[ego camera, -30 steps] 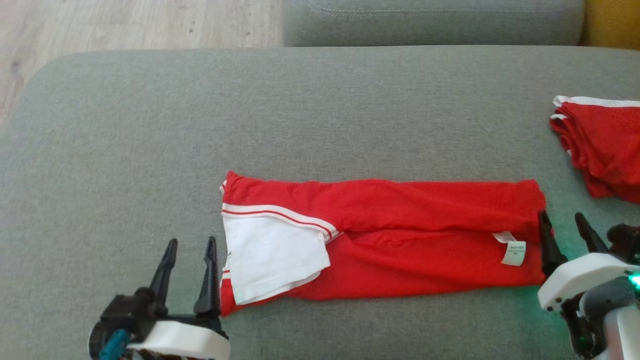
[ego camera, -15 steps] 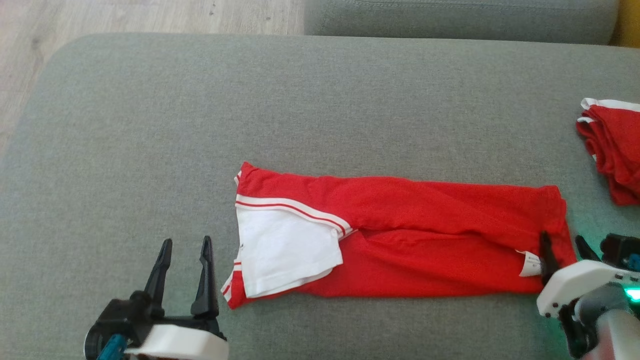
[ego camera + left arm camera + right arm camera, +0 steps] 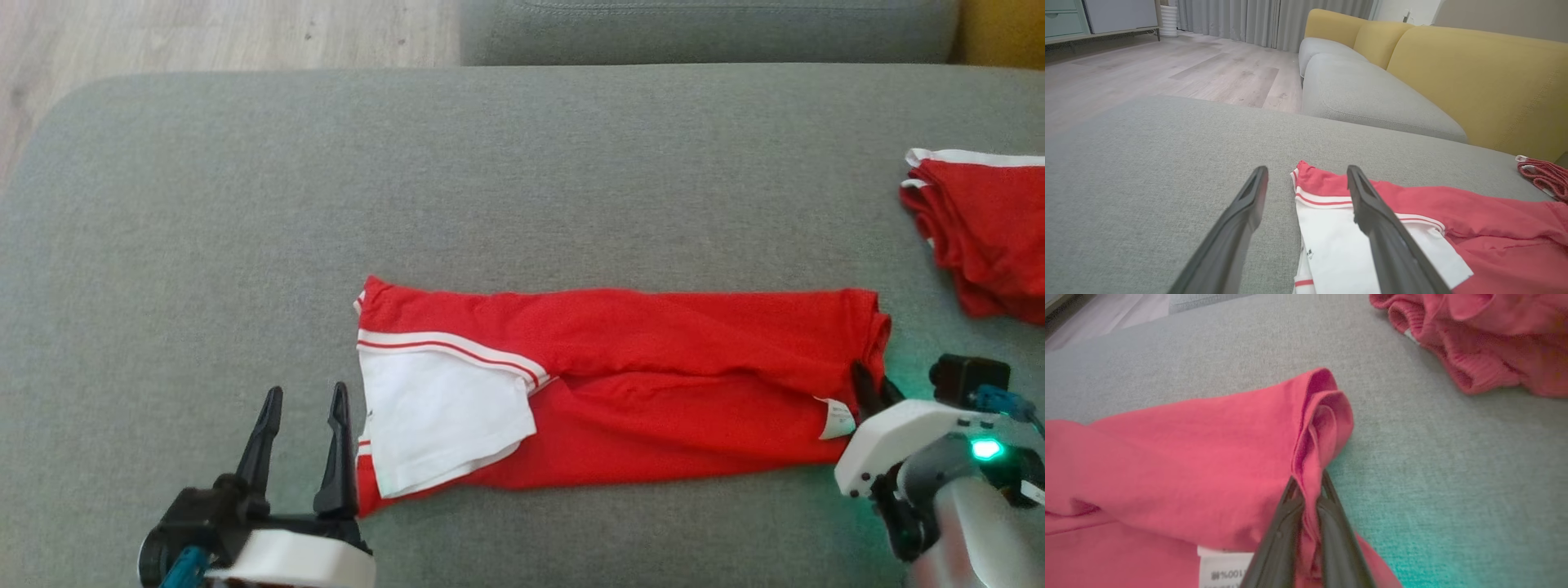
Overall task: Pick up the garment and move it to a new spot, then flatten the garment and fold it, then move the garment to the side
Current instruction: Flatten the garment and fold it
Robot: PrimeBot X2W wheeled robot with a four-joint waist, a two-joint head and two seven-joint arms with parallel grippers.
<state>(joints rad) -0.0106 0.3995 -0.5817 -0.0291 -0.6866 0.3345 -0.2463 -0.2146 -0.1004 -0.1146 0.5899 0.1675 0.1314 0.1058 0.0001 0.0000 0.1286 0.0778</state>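
The garment (image 3: 653, 384) is a red shirt with a white, red-striped sleeve, folded into a long strip across the grey sofa cushion (image 3: 490, 180). My right gripper (image 3: 872, 390) is shut on the garment's right edge; in the right wrist view the red hem (image 3: 1314, 457) bunches up between its two fingers (image 3: 1327, 522). My left gripper (image 3: 300, 445) stands open just left of the garment's white sleeve end (image 3: 441, 416), touching nothing. In the left wrist view the sleeve (image 3: 1331, 228) lies between and beyond the open fingers (image 3: 1241, 220).
A second folded red garment (image 3: 988, 229) lies at the cushion's right edge, also in the right wrist view (image 3: 1486, 339). Wood floor (image 3: 204, 33) is past the cushion's far left. Another grey seat (image 3: 1372, 94) and yellow backrests (image 3: 1474, 81) stand behind.
My right gripper moved onto the garment's right edge and shut on it, bunching the hem. The left gripper stayed open and still. The camera shifted slightly.
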